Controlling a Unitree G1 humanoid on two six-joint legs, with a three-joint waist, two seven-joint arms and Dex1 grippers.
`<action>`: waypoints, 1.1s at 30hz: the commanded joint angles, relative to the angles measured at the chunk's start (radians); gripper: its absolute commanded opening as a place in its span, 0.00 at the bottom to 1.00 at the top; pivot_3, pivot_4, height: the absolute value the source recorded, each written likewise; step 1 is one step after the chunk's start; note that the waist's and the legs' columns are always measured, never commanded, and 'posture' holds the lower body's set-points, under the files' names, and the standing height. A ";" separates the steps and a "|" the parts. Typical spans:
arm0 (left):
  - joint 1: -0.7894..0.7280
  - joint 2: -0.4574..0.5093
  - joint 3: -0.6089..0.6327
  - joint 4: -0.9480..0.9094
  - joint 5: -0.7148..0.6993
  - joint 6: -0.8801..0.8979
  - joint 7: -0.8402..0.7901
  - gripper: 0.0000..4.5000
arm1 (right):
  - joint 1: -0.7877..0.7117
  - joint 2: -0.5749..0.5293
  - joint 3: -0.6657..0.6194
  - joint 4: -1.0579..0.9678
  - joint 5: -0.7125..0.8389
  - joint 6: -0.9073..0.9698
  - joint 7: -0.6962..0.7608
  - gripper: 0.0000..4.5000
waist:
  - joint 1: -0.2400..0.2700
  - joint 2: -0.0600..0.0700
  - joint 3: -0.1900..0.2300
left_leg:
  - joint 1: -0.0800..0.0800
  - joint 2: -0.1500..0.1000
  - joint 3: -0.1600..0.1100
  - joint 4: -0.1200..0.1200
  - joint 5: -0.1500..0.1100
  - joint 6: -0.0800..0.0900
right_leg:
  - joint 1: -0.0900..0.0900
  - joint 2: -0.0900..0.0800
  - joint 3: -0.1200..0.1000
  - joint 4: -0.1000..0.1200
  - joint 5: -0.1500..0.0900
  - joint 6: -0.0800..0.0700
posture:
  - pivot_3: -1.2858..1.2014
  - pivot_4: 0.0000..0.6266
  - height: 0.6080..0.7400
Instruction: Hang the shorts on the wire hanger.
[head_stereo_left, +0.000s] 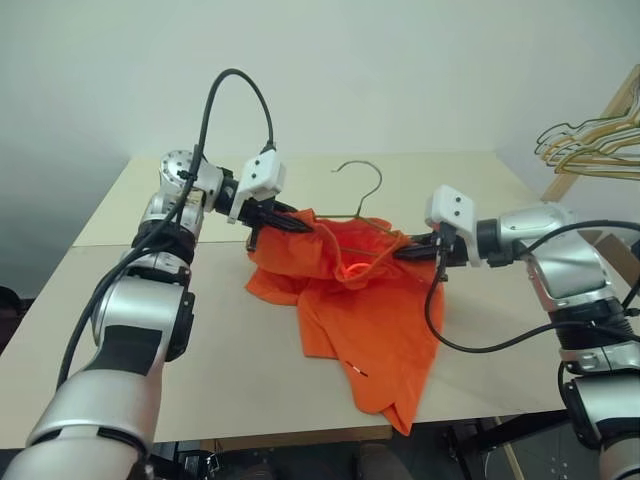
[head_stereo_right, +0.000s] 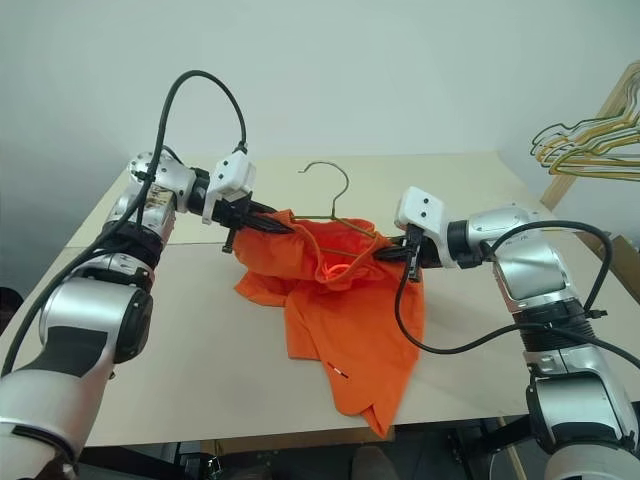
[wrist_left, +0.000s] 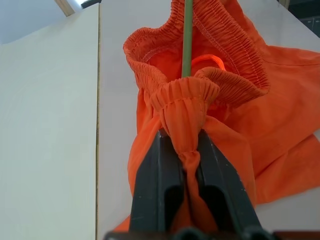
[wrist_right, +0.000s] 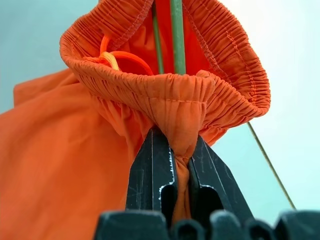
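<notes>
**Both grippers pinching the waistband, hanger threaded inside**

Nearest the robot, one leg of the bright orange cloth shorts (head_stereo_left: 365, 340) droops over the front edge of the pale wooden table (head_stereo_left: 150, 330). Up at the gathered elastic waistband, the left gripper (head_stereo_left: 283, 222) is clamped on one side and the right gripper (head_stereo_left: 405, 250) is clenched on the other, cloth bunched between black fingers (wrist_right: 152, 175). The thin dark olive-green wire hanger (head_stereo_left: 362, 190) runs through the waist opening, hook rising behind. Far right, a bunch of pale hangers (head_stereo_left: 590, 140) hangs.
</notes>
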 joint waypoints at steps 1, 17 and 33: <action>-0.018 0.004 0.032 -0.006 -0.025 0.006 0.018 0.00 | -0.035 -0.012 -0.044 -0.027 0.022 0.008 -0.002 0.01 | 0.000 0.000 0.000 | 0.000 0.000 0.000 0.000 0.000 0.000 | 0.000 0.000 0.000 0.000 0.000 0.000 | 0.47 0.00 1.00; -0.096 0.093 0.166 0.062 -0.099 0.073 0.064 0.99 | 0.054 -0.126 -0.231 -0.119 0.148 0.155 -0.038 0.00 | 0.000 0.000 0.000 | -0.001 0.000 -0.001 0.000 0.000 0.000 | 0.000 0.000 -0.001 0.000 0.000 0.000 | 0.46 0.00 1.00; 0.143 0.065 0.277 -0.373 -0.286 0.261 0.159 0.99 | 0.109 -0.182 -0.493 -0.416 0.318 0.798 -0.420 0.00 | -0.033 0.001 -0.001 | 0.000 -0.001 -0.002 0.000 0.000 0.000 | 0.000 -0.003 0.000 0.002 0.000 0.000 | 0.43 0.00 1.00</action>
